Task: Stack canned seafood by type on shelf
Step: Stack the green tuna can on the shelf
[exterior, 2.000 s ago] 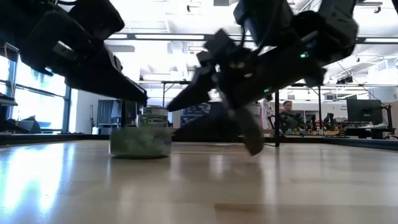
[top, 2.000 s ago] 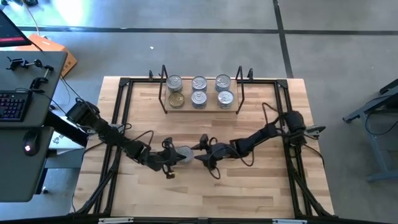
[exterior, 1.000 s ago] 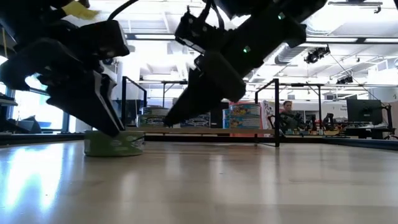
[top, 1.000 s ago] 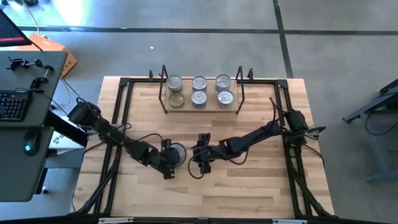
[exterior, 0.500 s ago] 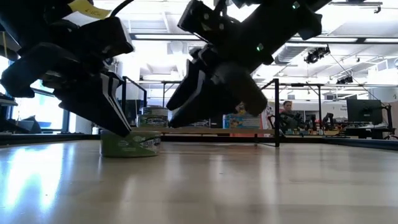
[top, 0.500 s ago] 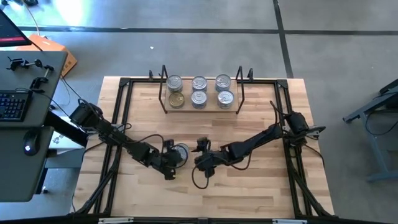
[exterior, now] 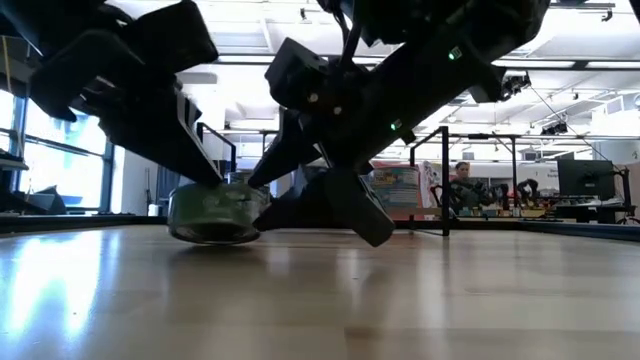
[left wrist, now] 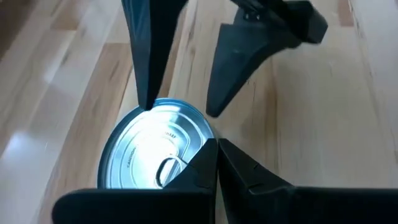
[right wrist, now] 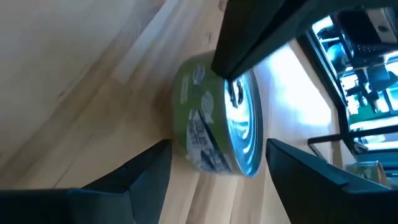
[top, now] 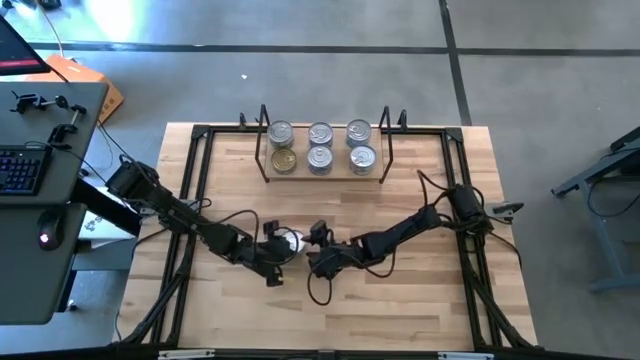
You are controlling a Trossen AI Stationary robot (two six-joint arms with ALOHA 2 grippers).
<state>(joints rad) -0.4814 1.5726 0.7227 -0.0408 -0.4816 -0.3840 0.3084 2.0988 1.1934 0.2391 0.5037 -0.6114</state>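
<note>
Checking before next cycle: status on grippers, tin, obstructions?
Left gripper shut on green-labelled tin, tin tilted, lifting off tabletop. Right gripper open, close beside tin. Shelf holds six tins. Right fingers crowd the lift path.

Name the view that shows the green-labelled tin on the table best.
The right wrist view: the green-labelled tin shows both label and silver lid. The left wrist view shows only its lid, partly behind the left gripper. The low view shows its side, shadowed. From above it is small and half hidden.
</note>
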